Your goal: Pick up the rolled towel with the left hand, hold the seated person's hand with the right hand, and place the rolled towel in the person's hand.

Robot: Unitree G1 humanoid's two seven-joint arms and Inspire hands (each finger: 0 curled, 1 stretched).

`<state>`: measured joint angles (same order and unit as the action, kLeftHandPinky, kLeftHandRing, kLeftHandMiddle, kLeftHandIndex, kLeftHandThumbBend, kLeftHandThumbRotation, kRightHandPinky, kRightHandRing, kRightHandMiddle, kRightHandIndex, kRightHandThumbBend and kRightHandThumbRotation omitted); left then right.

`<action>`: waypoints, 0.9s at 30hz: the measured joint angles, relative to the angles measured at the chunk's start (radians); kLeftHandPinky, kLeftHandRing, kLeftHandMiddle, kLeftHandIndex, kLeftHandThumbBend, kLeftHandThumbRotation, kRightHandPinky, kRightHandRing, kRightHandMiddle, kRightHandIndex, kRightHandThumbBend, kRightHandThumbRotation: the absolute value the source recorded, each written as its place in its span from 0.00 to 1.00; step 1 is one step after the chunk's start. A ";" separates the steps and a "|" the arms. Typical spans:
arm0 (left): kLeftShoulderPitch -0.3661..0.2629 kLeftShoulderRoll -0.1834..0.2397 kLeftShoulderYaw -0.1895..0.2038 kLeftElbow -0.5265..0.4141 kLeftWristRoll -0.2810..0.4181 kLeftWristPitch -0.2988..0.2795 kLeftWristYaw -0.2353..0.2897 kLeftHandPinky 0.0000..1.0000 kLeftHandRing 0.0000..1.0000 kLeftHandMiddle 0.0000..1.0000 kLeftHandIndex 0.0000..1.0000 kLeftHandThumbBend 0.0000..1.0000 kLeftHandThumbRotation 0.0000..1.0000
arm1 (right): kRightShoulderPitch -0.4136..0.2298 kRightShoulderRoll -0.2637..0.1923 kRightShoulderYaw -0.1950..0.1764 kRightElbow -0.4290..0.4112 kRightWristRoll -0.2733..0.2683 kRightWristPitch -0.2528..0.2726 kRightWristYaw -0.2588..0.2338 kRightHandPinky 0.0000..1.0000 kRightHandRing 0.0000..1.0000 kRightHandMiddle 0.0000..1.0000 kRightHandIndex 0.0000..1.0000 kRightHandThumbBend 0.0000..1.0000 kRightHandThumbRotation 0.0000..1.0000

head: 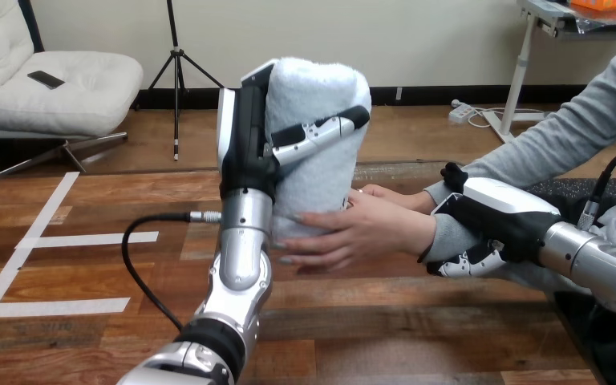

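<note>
Left hand [247, 140] holds rolled towel [321, 96] touching person's hand [361, 233]; right hand [497, 212] grips wrist [439, 234].

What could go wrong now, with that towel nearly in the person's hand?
The rolled towel stands upright in the left hand, with the person's nearer hand touching only its lower end; released now, it might topple. The right hand is curled round the person's wrist; too tight a hold might pinch.
</note>
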<state>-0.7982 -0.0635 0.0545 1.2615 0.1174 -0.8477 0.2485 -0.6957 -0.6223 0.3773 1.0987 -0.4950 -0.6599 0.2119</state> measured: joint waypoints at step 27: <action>0.071 -0.020 -0.002 0.000 -0.001 -0.005 0.005 0.30 0.34 0.39 0.41 0.58 0.00 | 0.004 0.008 0.000 -0.002 0.001 0.006 0.010 0.27 0.32 0.38 0.39 0.38 0.13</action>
<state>-0.7270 -0.0831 0.0521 1.2610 0.1163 -0.8532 0.2539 -0.6920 -0.6145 0.3773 1.0969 -0.4938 -0.6537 0.2218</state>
